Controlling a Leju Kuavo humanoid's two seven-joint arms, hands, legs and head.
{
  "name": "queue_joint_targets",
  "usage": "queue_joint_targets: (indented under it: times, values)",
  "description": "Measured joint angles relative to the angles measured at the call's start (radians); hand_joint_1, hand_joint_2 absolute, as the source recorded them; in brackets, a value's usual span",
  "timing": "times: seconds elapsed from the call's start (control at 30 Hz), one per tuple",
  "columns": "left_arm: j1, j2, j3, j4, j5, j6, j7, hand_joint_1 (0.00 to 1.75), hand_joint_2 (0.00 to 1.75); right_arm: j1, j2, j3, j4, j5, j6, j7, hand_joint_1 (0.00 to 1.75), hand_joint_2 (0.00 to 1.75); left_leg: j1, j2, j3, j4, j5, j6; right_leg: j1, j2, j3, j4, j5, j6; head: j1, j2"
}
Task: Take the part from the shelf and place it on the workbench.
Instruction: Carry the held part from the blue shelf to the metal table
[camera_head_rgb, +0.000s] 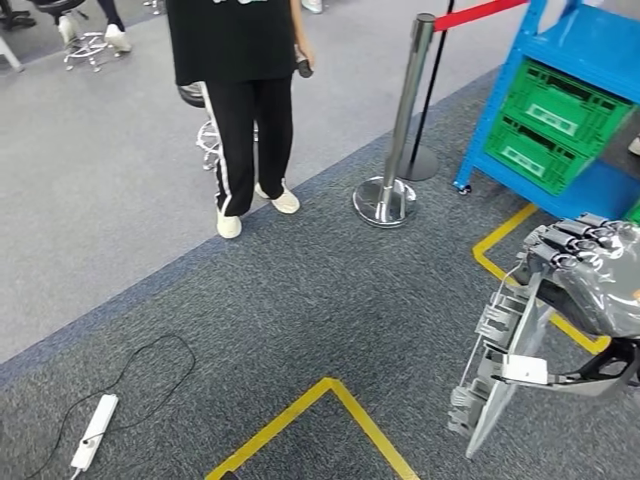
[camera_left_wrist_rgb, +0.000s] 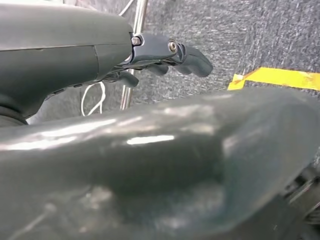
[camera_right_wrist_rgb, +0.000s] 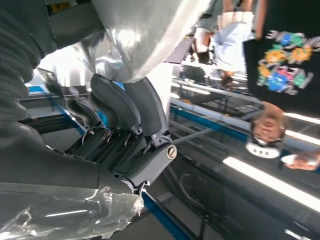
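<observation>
Head view shows the right robot hand (camera_head_rgb: 577, 262) at the right edge, fingers curled over the top of the part (camera_head_rgb: 504, 345), a grey plastic-looking piece with a flat slanting plate and rows of small ribbed blocks along one side. The part hangs in the air over the dark carpet, off the blue shelf (camera_head_rgb: 573, 60) with its green crates (camera_head_rgb: 555, 125), and no table is visible. The main risk, as I judge it, is a slip: the part hangs low and tilted from the hand, held at its upper end, so a swing or a jolt in walking could lever it loose and drop it on the floor. The metal post (camera_head_rgb: 400, 130) with its red belt, the person (camera_head_rgb: 234, 100) standing nearby and the power strip (camera_head_rgb: 94, 430) with its cable on the carpet could all be struck or tripped on if the robot turns carelessly. The right wrist view is too cluttered to confirm how firmly the fingers close. The left robot hand (camera_left_wrist_rgb: 166, 55) hangs beside the body, fingers loosely extended and holding nothing.
</observation>
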Motion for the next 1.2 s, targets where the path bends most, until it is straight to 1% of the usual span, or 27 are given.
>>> queue_joint_targets:
  times: [0.07,0.1,0.13,0.2,0.27,0.3,0.33,0.37,0.4,0.43,0.5,0.53,0.57,0.6,0.63,0.67,0.73,0.77,0.8,0.83,0.87,0.9,0.97,1.03,1.1,1.13,1.2]
  values:
    - [-0.001,-0.001,0.004,0.0,0.003,-0.002,0.001,0.0,0.0,-0.001,0.008,0.001,0.0,-0.001,-0.003,0.0,1.75,1.75,-0.003,-0.017,-0.002,-0.011,0.0,0.011,0.001,-0.022,0.002,-0.003,-0.001,0.009,0.001,0.0]
    - [0.001,-0.001,0.006,0.0,0.003,-0.003,0.002,0.0,0.0,-0.002,0.013,0.001,0.0,-0.001,-0.004,-0.001,1.75,1.75,-0.002,-0.03,-0.003,-0.014,0.002,0.017,-0.001,-0.015,0.002,0.0,-0.006,0.014,0.001,0.0]
    - [0.001,-0.001,0.007,0.0,0.003,-0.003,0.003,0.0,0.0,-0.003,0.016,0.001,0.0,-0.002,-0.006,-0.001,1.75,1.75,0.0,-0.042,-0.002,-0.017,0.005,0.023,-0.004,0.006,-0.004,0.016,-0.019,0.018,0.003,0.0]
    - [0.0,-0.001,0.009,0.0,0.003,-0.004,0.003,0.0,0.0,-0.006,0.021,0.001,0.001,-0.005,-0.009,0.0,1.75,1.75,0.005,-0.066,0.0,-0.021,0.009,0.032,-0.007,0.068,-0.048,0.109,-0.071,0.022,0.008,0.0]
    - [-0.001,-0.002,0.009,0.0,0.003,-0.004,0.004,0.0,0.0,-0.015,0.024,0.001,0.002,-0.003,-0.013,0.005,1.75,1.75,0.004,-0.091,0.0,-0.021,0.011,0.037,-0.007,0.095,-0.113,0.24,-0.122,0.023,0.012,0.0]
    - [-0.001,-0.003,0.01,0.0,0.003,-0.003,0.004,0.0,0.0,-0.023,0.025,0.0,0.002,0.003,-0.017,0.01,1.75,1.75,0.004,-0.104,0.0,-0.021,0.011,0.037,-0.007,0.097,-0.134,0.275,-0.126,0.023,0.012,0.0]
    - [-0.001,-0.003,0.011,0.0,0.004,-0.003,0.004,0.0,0.0,-0.033,0.026,-0.001,0.003,0.012,-0.023,0.016,1.75,1.75,0.004,-0.118,0.0,-0.021,0.012,0.037,-0.007,0.098,-0.138,0.274,-0.111,0.023,0.012,0.0]
    - [0.0,-0.003,0.012,0.0,0.004,-0.003,0.005,0.0,0.0,-0.043,0.029,-0.002,0.003,0.022,-0.031,0.023,1.75,1.75,0.004,-0.133,0.002,-0.02,0.012,0.037,-0.008,0.101,-0.121,0.233,-0.078,0.023,0.012,0.0]
    - [0.0,-0.003,0.013,0.0,0.004,-0.002,0.005,0.0,0.0,-0.052,0.031,-0.002,0.003,0.03,-0.038,0.028,1.75,1.75,0.005,-0.147,0.003,-0.019,0.012,0.035,-0.011,0.115,-0.091,0.165,-0.039,0.025,0.012,0.0]
    - [-0.001,-0.003,0.014,0.0,0.005,-0.002,0.005,0.0,0.0,-0.06,0.035,-0.002,0.003,0.036,-0.043,0.031,1.75,1.75,0.005,-0.161,0.002,-0.017,0.013,0.032,-0.016,0.144,-0.06,0.098,-0.012,0.027,0.013,0.0]
    - [-0.002,-0.003,0.015,0.0,0.005,-0.001,0.005,0.0,0.0,-0.068,0.042,-0.002,0.003,0.045,-0.048,0.036,1.75,1.75,0.007,-0.188,-0.008,-0.012,0.018,0.021,-0.023,0.191,-0.019,0.015,0.006,0.026,0.012,0.0]
    - [-0.001,-0.003,0.016,0.0,0.005,0.0,0.005,0.0,0.0,-0.07,0.046,-0.002,0.003,0.049,-0.05,0.037,1.75,1.75,0.009,-0.201,-0.015,-0.011,0.022,0.014,-0.023,0.198,-0.014,0.007,0.001,0.023,0.012,0.0]
    - [0.0,-0.003,0.018,0.0,0.005,0.001,0.005,0.0,0.0,-0.071,0.049,-0.002,0.003,0.053,-0.052,0.04,1.75,1.75,0.011,-0.215,-0.021,-0.011,0.026,0.008,-0.022,0.186,-0.012,0.005,0.001,0.017,0.011,0.0]
    - [0.002,-0.004,0.021,0.0,0.006,0.001,0.005,0.0,0.0,-0.073,0.052,-0.002,0.003,0.056,-0.054,0.042,1.75,1.75,0.013,-0.213,-0.026,-0.01,0.027,0.003,-0.021,0.173,-0.012,0.004,0.003,0.012,0.011,0.0]
    - [0.004,-0.004,0.023,0.0,0.006,0.001,0.005,0.0,0.0,-0.074,0.055,-0.002,0.003,0.059,-0.057,0.045,1.75,1.75,0.011,-0.192,-0.033,0.0,0.019,-0.003,-0.02,0.158,-0.01,0.002,0.004,0.005,0.008,0.0]
    - [0.004,-0.005,0.025,0.0,0.006,0.001,0.005,0.0,0.0,-0.076,0.058,-0.002,0.003,0.062,-0.061,0.049,1.75,1.75,0.01,-0.16,-0.047,0.028,0.0,-0.008,-0.019,0.143,-0.008,0.0,0.005,-0.001,0.006,0.0]
    - [0.002,-0.006,0.027,0.0,0.009,0.001,0.005,0.0,0.0,-0.08,0.067,-0.002,0.003,0.073,-0.079,0.059,1.75,1.75,0.01,-0.094,-0.103,0.143,-0.062,-0.016,-0.015,0.111,-0.007,-0.002,0.004,-0.01,0.001,0.0]
    - [0.001,-0.006,0.028,0.0,0.012,0.001,0.005,0.0,0.0,-0.084,0.076,-0.001,0.003,0.084,-0.096,0.067,1.75,1.75,0.013,-0.083,-0.136,0.209,-0.089,-0.02,-0.013,0.095,-0.007,-0.002,0.003,-0.012,0.0,0.0]
    - [0.0,-0.006,0.03,0.0,0.016,0.0,0.005,0.0,0.0,-0.089,0.087,0.0,0.003,0.102,-0.118,0.078,1.75,1.75,0.015,-0.079,-0.159,0.255,-0.102,-0.022,-0.012,0.079,-0.006,-0.002,0.002,-0.013,0.0,0.0]
    - [0.001,-0.007,0.032,0.0,0.02,-0.001,0.005,0.0,0.0,-0.095,0.099,0.001,0.004,0.127,-0.145,0.092,1.75,1.75,0.017,-0.078,-0.165,0.269,-0.096,-0.023,-0.011,0.065,-0.006,-0.002,0.002,-0.014,0.0,0.0]
    - [0.001,-0.007,0.035,0.0,0.022,-0.003,0.005,0.0,0.0,-0.102,0.109,0.002,0.004,0.158,-0.174,0.108,1.75,1.75,0.019,-0.075,-0.15,0.241,-0.073,-0.024,-0.011,0.051,-0.004,-0.002,0.0,-0.014,0.0,0.0]
    - [0.001,-0.007,0.038,0.0,0.025,-0.004,0.005,0.0,0.0,-0.109,0.116,0.002,0.004,0.189,-0.203,0.122,1.75,1.75,0.019,-0.064,-0.119,0.184,-0.039,-0.024,-0.011,0.039,-0.001,-0.002,-0.002,-0.012,0.0,0.0]
    - [-0.001,-0.008,0.046,0.0,0.026,-0.006,0.005,0.0,0.0,-0.121,0.126,0.001,0.004,0.238,-0.25,0.14,1.75,1.75,0.014,-0.015,-0.051,0.058,0.006,-0.021,-0.006,0.017,0.005,0.0,-0.009,-0.004,0.0,0.0]
    - [-0.004,-0.01,0.053,0.0,0.026,-0.008,0.005,0.0,0.0,-0.127,0.133,0.0,0.004,0.262,-0.275,0.146,1.75,1.75,0.007,0.012,-0.026,0.005,0.009,-0.012,0.001,-0.002,0.01,0.001,-0.015,0.005,0.001,0.0]
    - [-0.004,-0.011,0.056,0.0,0.028,-0.01,0.005,0.0,0.0,-0.134,0.139,0.0,0.007,0.273,-0.282,0.148,1.75,1.75,0.007,-0.011,-0.027,0.0,0.008,0.002,0.001,-0.022,0.017,-0.003,-0.021,0.014,0.003,0.0]
    - [-0.004,-0.011,0.057,0.0,0.029,-0.01,0.005,0.0,0.0,-0.138,0.142,0.0,0.009,0.278,-0.285,0.149,1.75,1.75,0.008,-0.024,-0.025,-0.001,0.009,0.008,-0.001,-0.013,0.017,0.004,-0.03,0.019,0.004,0.0]
    - [-0.007,-0.011,0.061,0.0,0.035,-0.01,0.005,0.0,0.0,-0.148,0.148,0.0,0.013,0.29,-0.296,0.154,1.75,1.75,0.013,-0.051,-0.02,-0.004,0.011,0.021,-0.005,0.039,-0.015,0.076,-0.072,0.024,0.008,0.0]
